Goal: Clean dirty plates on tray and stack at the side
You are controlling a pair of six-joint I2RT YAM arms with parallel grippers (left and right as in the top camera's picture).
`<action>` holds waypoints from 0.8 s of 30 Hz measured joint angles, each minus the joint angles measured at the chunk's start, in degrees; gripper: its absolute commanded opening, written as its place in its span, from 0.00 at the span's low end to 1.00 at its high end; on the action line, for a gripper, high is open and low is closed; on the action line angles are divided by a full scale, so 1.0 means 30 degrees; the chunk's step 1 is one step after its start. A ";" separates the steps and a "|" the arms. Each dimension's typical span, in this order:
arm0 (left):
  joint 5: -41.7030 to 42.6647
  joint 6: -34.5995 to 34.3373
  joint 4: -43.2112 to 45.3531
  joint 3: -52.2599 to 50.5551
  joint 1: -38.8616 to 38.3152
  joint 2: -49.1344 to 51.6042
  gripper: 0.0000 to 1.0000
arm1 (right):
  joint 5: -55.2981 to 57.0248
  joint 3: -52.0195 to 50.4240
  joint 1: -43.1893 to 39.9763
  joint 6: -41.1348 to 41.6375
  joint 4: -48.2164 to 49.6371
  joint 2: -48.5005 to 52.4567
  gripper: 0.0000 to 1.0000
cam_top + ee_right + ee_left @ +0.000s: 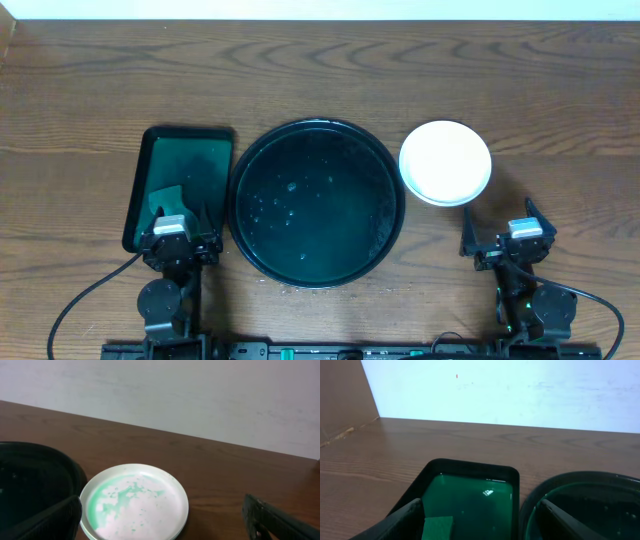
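The round black tray (318, 225) lies mid-table with only water drops on it; its rim also shows in the left wrist view (580, 480) and the right wrist view (35, 475). A single plate sits on the table just right of the tray. The plate (134, 502) is white with pale green smears. My right gripper (507, 236) (162, 522) stands open, empty, a little in front of the plate. My left gripper (181, 232) (482, 521) is open over the near end of a green rectangular tray, holding nothing.
The dark green rectangular tray (183, 160) (470, 490) lies left of the round tray, holding a green sponge (168, 198) (438, 527) at its near end. A pale wall runs along the table's far edge.
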 measured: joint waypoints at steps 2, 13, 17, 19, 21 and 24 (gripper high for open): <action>0.0000 0.0000 0.0000 0.0000 0.0000 0.0022 0.72 | 0.0000 0.0000 0.0000 0.0000 0.0007 0.0000 0.99; 0.0000 0.0000 0.0000 0.0000 0.0000 0.0554 0.72 | -0.0007 0.0000 0.0000 0.0000 0.0000 0.0000 0.99; 0.0000 0.0000 0.0000 0.0000 0.0000 0.0554 0.72 | 0.0000 0.0000 0.0000 0.0000 0.0000 0.0000 0.99; 0.0000 0.0000 0.0000 0.0000 0.0000 0.0554 0.73 | -0.0007 0.0000 0.0000 0.0000 0.0000 0.0000 0.99; 0.0000 0.0000 0.0000 0.0000 0.0000 0.0554 0.73 | 0.0000 0.0000 0.0000 0.0000 0.0000 0.0000 0.99; 0.0000 0.0000 0.0000 0.0000 0.0000 0.0554 0.72 | 0.0000 0.0000 0.0000 0.0000 0.0000 0.0000 0.99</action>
